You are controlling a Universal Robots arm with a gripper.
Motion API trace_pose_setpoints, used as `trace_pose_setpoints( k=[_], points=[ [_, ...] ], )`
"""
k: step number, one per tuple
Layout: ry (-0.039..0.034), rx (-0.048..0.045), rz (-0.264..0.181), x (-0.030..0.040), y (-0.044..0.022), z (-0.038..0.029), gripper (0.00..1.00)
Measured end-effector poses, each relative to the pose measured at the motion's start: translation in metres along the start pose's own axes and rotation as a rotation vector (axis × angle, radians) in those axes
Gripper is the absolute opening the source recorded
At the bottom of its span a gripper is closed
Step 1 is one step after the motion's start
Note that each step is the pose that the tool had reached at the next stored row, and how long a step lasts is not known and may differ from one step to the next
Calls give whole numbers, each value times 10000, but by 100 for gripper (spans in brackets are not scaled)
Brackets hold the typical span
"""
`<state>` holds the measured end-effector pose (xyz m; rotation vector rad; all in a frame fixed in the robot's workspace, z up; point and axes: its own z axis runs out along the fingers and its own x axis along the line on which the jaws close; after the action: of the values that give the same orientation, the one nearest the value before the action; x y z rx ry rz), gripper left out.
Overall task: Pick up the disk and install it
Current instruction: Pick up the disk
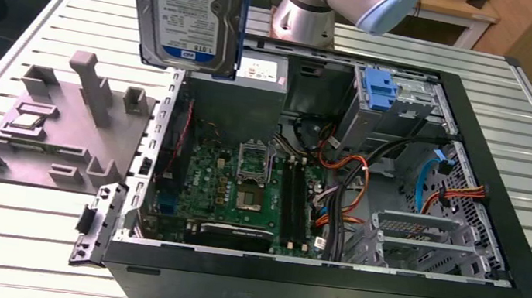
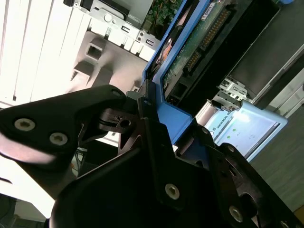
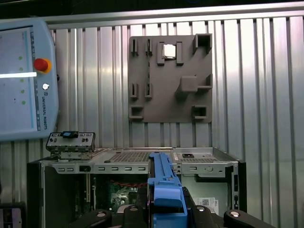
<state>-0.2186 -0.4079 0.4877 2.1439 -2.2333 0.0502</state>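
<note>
Disk position: disk [image 1: 186, 9] upright in the air with its label toward the exterior view. It hangs above the open case's [image 1: 527, 295] far corner on the exterior view's left, clear of everything below.
Carrier: blue bracket [image 3: 164, 194] frames the drive.
Jaws: clenched on the bracket's edge in both wrist views, so the hold is on plastic, not on the metal body.
Directly below: power-supply box [image 1: 256, 69] and motherboard [image 1: 240, 184].
Cables: orange and black bundle [image 1: 345, 180] loose across the case middle.
Bays: bare blue bracket [image 1: 379, 87] at the far wall, metal cage [image 1: 430, 242] near the front. Cannot tell which slot is meant.
Surroundings: grey fixture plate [image 1: 50, 126] on the ribbed desk [image 1: 3, 237], beside the case.
Risk 1: plastic may flex or slip in the grip, so the drive could tilt or drop onto the board.
Risk 2: a skewed approach could jam the bracket against the cage rails.
Risk 3: cables may snag a low corner during travel across the case.
Risk 4: the case walls leave little room for the jaws.
</note>
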Motion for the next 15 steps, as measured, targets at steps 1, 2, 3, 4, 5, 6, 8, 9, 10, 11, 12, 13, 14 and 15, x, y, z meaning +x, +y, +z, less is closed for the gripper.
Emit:
trace_pose_setpoints(
  k=[1,2,3,4,5,6,8,9,10,11,12,13,14,15],
  points=[
    [6,0,0,0,-6,0,37],
    [14,1,0,-1,-12,0,37],
    [20,2,0,-1,-17,1,37],
    [27,1,0,-1,-23,0,37],
    [34,2,0,-1,-28,0,37],
    [41,2,0,-1,-34,0,37],
    [56,3,1,-2,-46,0,37],
    [62,3,1,-2,-52,0,37],
    [70,3,1,-2,-57,0,37],
    [76,4,0,-2,-63,0,37],
    [83,4,0,-3,-69,0,37],
    [90,4,0,-3,-74,0,37],
    [98,5,1,-3,-80,0,37],
    [105,5,0,-3,-86,0,37]
  ],
)
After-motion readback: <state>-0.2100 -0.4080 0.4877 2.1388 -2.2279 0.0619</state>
